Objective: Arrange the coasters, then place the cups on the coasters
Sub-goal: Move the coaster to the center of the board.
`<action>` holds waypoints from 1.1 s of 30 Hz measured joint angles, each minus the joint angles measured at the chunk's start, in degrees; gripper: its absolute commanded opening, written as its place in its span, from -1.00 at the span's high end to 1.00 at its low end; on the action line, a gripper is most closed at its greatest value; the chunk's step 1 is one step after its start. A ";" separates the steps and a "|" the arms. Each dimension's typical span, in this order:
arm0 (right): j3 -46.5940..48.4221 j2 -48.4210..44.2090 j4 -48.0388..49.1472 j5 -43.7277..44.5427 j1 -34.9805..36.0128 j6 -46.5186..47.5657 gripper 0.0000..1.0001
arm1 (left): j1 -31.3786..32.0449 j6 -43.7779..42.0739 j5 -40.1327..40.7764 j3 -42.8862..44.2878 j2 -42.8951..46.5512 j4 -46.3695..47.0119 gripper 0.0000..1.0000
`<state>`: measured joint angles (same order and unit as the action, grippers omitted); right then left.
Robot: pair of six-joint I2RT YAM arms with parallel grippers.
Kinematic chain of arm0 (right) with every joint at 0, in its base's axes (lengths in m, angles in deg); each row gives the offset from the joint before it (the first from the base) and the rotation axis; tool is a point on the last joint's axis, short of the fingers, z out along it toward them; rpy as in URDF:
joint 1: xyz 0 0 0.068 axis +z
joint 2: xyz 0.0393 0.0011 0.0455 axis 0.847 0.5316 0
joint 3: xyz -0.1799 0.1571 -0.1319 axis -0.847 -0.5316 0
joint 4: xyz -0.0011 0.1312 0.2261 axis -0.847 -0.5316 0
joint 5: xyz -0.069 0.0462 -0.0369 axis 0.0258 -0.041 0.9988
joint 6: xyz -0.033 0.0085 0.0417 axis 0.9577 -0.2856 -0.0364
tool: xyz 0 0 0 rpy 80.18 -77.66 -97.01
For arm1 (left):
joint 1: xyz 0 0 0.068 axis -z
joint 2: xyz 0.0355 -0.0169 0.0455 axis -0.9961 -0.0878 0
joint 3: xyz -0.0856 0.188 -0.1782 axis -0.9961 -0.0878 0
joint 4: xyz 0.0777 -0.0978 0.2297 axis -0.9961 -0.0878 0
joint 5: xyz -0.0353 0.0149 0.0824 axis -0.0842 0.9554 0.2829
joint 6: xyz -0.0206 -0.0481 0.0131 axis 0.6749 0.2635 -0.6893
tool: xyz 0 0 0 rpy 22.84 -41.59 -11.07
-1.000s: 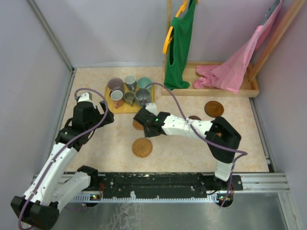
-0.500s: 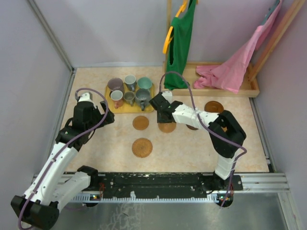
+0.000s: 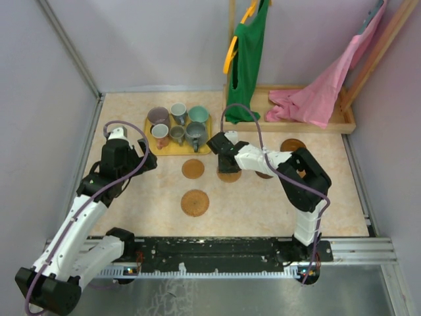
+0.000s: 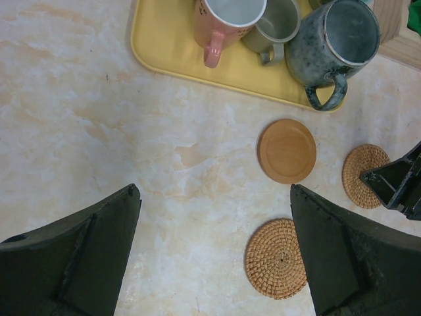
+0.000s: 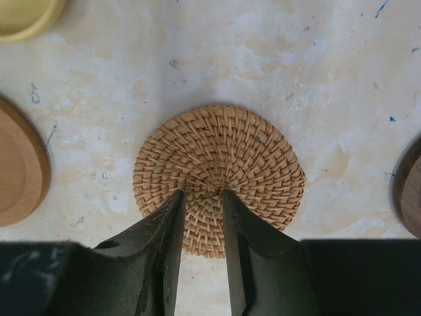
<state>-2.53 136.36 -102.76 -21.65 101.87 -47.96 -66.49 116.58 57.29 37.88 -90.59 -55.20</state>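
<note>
Top external view: within the last second the right tool [image 5: 200, 192] has swung rightward from the wooden coaster [image 3: 193, 168], and a woven coaster [image 5: 223, 151] now lies flat on the worktop [image 3: 263, 204] just right of it, extending the row. Its jaws stand narrowly apart over the weave, and I cannot tell whether they pinch it; the left tool [image 4: 214, 191] hangs released. All six cups [image 3: 198, 114] sit in the yellow tray [image 4: 164, 46], none placed yet.

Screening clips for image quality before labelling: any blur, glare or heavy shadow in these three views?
Top external: even soft light, sharp, no glare, walls splay outward. Left wrist: yellow tray and mugs crisp, its fingers near-black, detail lost. Right wrist: woven coaster sharp, faint shadow rim; its fingers dark too.
</note>
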 measured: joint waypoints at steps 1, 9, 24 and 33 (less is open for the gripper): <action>0.00 0.22 0.15 0.00 -0.07 0.00 0.39 | 0.00 0.00 -0.02 0.00 -0.04 0.00 -0.99; -0.02 0.59 0.68 -0.13 -0.52 0.07 0.39 | 0.00 -0.02 -0.02 0.02 -0.07 -0.02 -0.99; 1.38 2.01 2.54 0.37 -2.64 1.64 0.39 | 0.00 -0.02 -0.44 0.04 -0.09 -0.04 -0.99; 1.36 1.40 1.51 1.20 -2.80 2.12 0.37 | 0.00 -0.04 -0.46 0.07 -0.09 -0.04 -0.99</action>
<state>-1.17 137.75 -101.26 -20.45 99.07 -45.84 -66.49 116.54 56.83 37.94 -90.68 -55.24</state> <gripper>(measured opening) 0.307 0.997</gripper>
